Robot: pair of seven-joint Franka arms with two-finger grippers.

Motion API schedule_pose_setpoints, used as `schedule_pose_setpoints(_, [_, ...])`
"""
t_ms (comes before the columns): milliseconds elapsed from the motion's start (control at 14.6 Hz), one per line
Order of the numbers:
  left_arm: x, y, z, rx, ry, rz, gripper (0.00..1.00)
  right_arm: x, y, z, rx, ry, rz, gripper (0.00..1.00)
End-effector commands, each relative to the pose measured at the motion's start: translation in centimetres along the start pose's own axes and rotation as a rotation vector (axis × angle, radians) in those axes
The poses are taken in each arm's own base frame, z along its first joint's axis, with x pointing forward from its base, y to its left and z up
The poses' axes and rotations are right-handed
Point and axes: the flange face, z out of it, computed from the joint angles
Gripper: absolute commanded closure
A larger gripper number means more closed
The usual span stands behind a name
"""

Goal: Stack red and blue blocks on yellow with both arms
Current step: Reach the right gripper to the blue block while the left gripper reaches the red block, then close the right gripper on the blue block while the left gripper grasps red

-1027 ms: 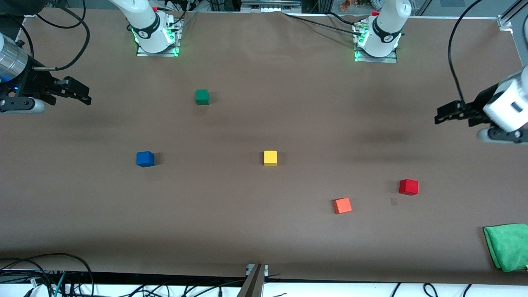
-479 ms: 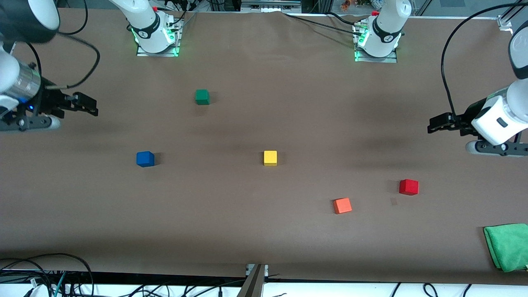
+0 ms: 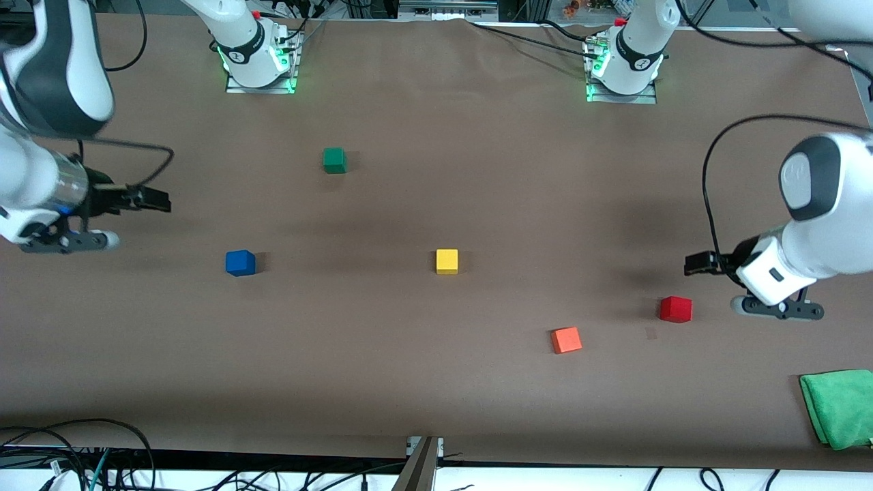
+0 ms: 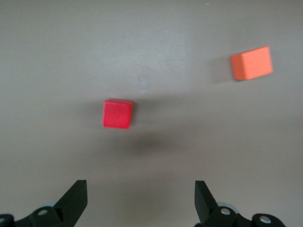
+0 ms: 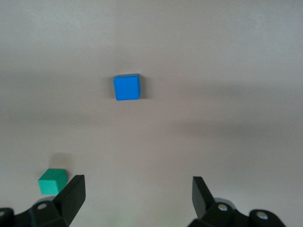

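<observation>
You have the right gripper up in the air over bare brown table at the right arm's end, its 2 black fingers spread apart with nothing between them. The blue block, a matte cube, sits near it on the table, and nothing stands between the 2. Farther from the front camera lies a dark green cube, well apart. The yellow cube rests alone mid-table with open surface all round it. Nearer the camera, toward the left arm's end, you see a lighter orange-red cube, then the deep red block. The left gripper hangs over the table just beside that red block, its fingers spread wide and empty. A folded green cloth, soft and napped, lies at the table's edge near the camera
</observation>
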Motion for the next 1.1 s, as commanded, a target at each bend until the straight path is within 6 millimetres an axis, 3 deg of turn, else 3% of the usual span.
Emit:
schedule_pose_setpoints(0, [0.9,-4.3,2.4,-0.008,0.035,0.044,0.00,2.5,-0.6,5.0,-0.003,0.001,-0.032,0.00])
schedule_pose_setpoints(274, [2.7,-3.9,8.4,-0.004,0.030,-0.005,0.00,3.7,-1.7,11.3,0.002,0.040,-0.036,0.00])
schedule_pose_setpoints(411, [3.5,-3.6,10.3,0.003,0.047,-0.033,0.00,4.9,-2.0,14.1,0.039,0.045,-0.019,0.00])
schedule_pose_setpoints(616, [4.2,-2.7,11.8,0.010,0.070,-0.036,0.00,5.9,-2.8,17.9,0.053,0.089,-0.018,0.00])
schedule_pose_setpoints(753, [4.5,-2.7,12.5,0.013,0.080,-0.035,0.00,5.4,-3.5,20.4,0.049,0.138,-0.024,0.00])
schedule_pose_setpoints(1027, [4.7,-3.6,13.8,0.019,0.094,-0.021,0.00,5.6,-3.8,23.1,0.041,0.180,-0.027,0.01])
